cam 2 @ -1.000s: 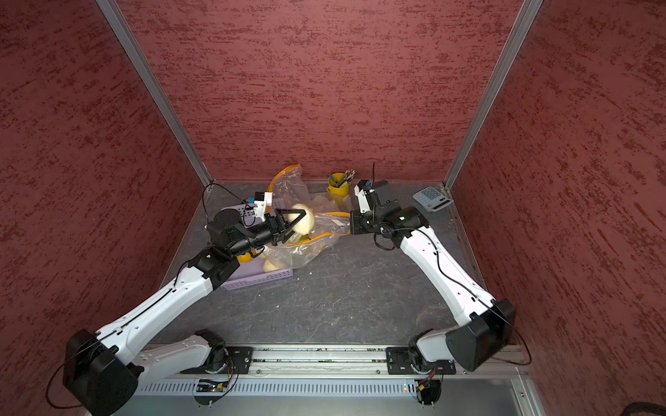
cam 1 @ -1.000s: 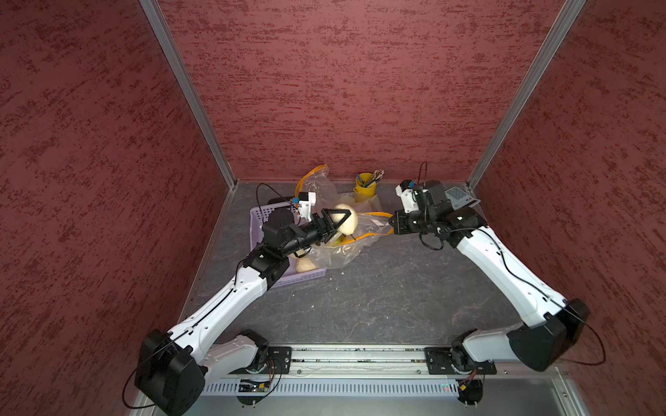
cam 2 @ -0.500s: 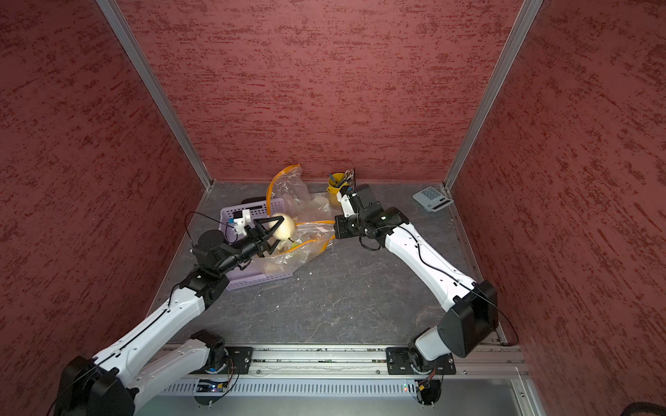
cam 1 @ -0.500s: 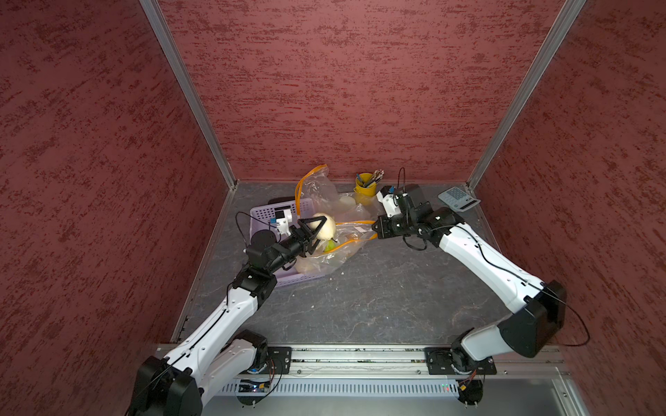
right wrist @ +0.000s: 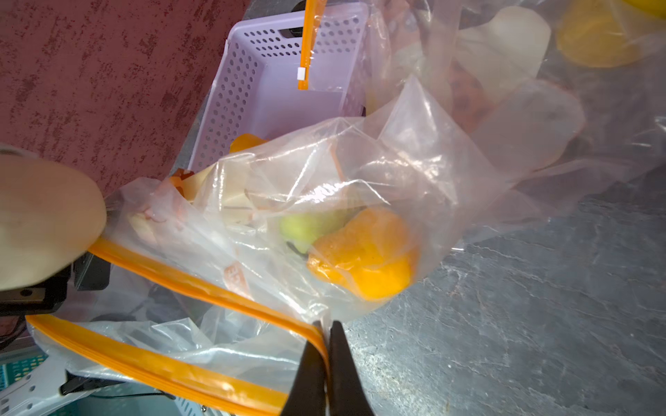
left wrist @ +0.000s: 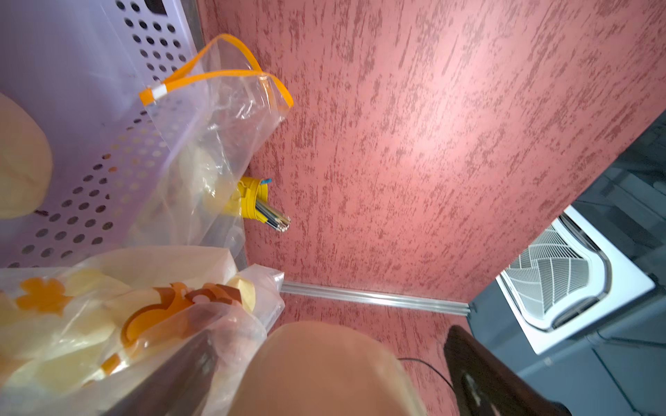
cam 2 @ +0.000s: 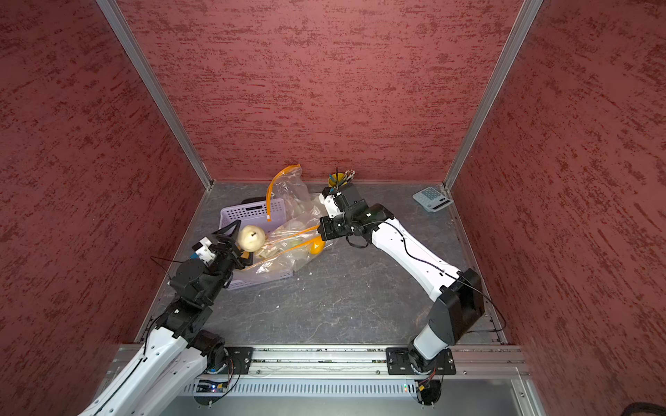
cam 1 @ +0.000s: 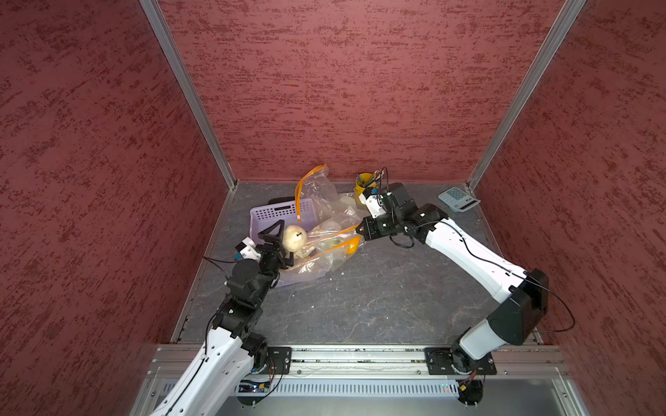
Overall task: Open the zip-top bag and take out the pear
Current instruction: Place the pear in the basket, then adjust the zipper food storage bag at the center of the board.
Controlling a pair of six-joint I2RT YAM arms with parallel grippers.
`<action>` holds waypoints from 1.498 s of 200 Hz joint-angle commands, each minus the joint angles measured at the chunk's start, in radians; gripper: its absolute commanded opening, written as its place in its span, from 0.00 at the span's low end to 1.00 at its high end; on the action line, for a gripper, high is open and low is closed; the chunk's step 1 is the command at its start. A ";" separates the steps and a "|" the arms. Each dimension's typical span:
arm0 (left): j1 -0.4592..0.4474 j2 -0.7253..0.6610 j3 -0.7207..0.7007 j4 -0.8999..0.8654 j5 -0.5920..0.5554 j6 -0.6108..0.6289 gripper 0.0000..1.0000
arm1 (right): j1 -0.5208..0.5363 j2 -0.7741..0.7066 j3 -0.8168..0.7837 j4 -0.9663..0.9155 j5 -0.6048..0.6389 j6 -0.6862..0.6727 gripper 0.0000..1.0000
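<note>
Two top views first, Mia: where is the pear (cam 1: 294, 237)?

Out of the bag (cam 1: 324, 252), Sam. In both top views the pear (cam 2: 252, 237) sits between the spread fingers of the left pincer (cam 1: 284, 240) (cam 2: 240, 242), over the basket (cam 1: 277, 212) and just beside the bag mouth. Neither top view shows whether a finger touches the pear.

And the right pincer (cam 1: 359, 229)?

Shut on the bag's orange zip strip (cam 1: 335, 232), at the end of the mouth away from the pear. An orange fruit (cam 1: 351, 245) lies inside the bag, just beside that pincer.

What does the left wrist view add?

The jaws stand wide, with the pear (left wrist: 324, 371) between them. Bare wall shows between the pear and the dark finger (left wrist: 483, 378), so that side has no hold. The other finger is blurred against the bag (left wrist: 108, 324), and whether it touches the pear I cannot tell. The basket (left wrist: 72, 90) lies beyond.

And the right wrist view?

The fingertips (right wrist: 340, 353) are pressed together on the strip where its two halves meet. From there the halves run apart, so the mouth is open. The pear (right wrist: 43, 223) is outside it, at the far end of the mouth, well apart from this pincer. Inside the bag (right wrist: 360, 173) lie the orange fruit (right wrist: 364, 259) and something green (right wrist: 302, 227) that I cannot name. The basket (right wrist: 259, 90) stands behind the bag.
</note>
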 commanded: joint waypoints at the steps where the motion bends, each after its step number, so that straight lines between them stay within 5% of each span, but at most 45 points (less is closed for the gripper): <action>1: 0.019 -0.003 0.053 -0.193 -0.189 0.046 1.00 | -0.046 0.006 0.031 -0.060 0.138 -0.013 0.04; 78: 0.047 0.067 0.115 -0.207 -0.207 -0.003 1.00 | -0.047 -0.018 0.010 -0.080 0.135 -0.029 0.02; 139: -0.020 0.301 0.248 0.099 0.209 0.217 1.00 | -0.056 -0.111 0.003 -0.116 0.274 -0.023 0.00; 177: -0.167 0.519 0.387 0.230 0.367 0.350 1.00 | -0.148 -0.220 0.039 -0.158 0.346 -0.031 0.00; 217: -0.321 0.835 0.671 0.375 0.466 0.382 1.00 | -0.234 -0.188 0.331 -0.333 0.450 -0.129 0.00; 268: -0.434 1.127 1.020 0.465 0.480 0.366 1.00 | -0.276 0.104 1.054 -0.687 0.474 -0.234 0.00; 299: -0.430 1.135 0.959 0.514 0.471 0.320 1.00 | -0.290 0.104 0.974 -0.650 0.360 -0.216 0.08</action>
